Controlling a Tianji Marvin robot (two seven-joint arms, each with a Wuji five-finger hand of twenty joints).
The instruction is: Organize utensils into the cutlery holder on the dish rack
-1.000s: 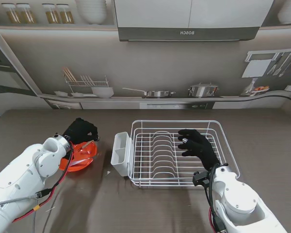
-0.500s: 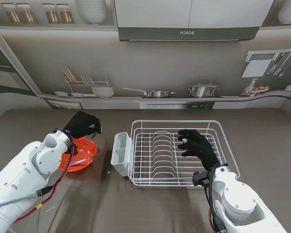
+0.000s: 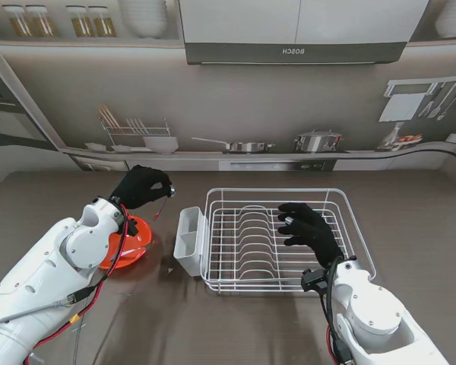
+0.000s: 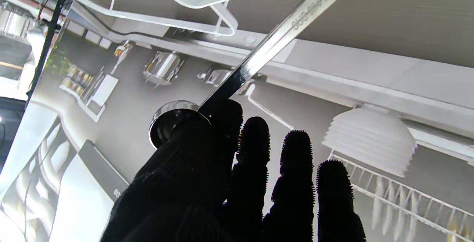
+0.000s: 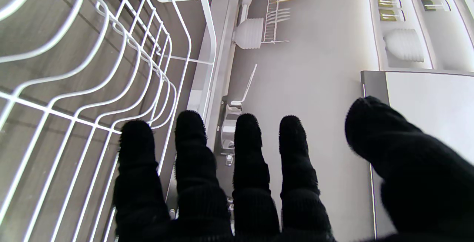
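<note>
Left hand [image 3: 142, 187] has lifted the spoon [image 4: 259, 55] toward the cutlery holder [image 3: 189, 239].

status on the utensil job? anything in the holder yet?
Done: nothing visible in the white cutlery holder on the dish rack so far. In hand: the left hand holds a metal spoon, lifted off the red bowl, not yet over the holder. The right hand hovers open above the rack. Left: carry the spoon over and drop it in.
</note>
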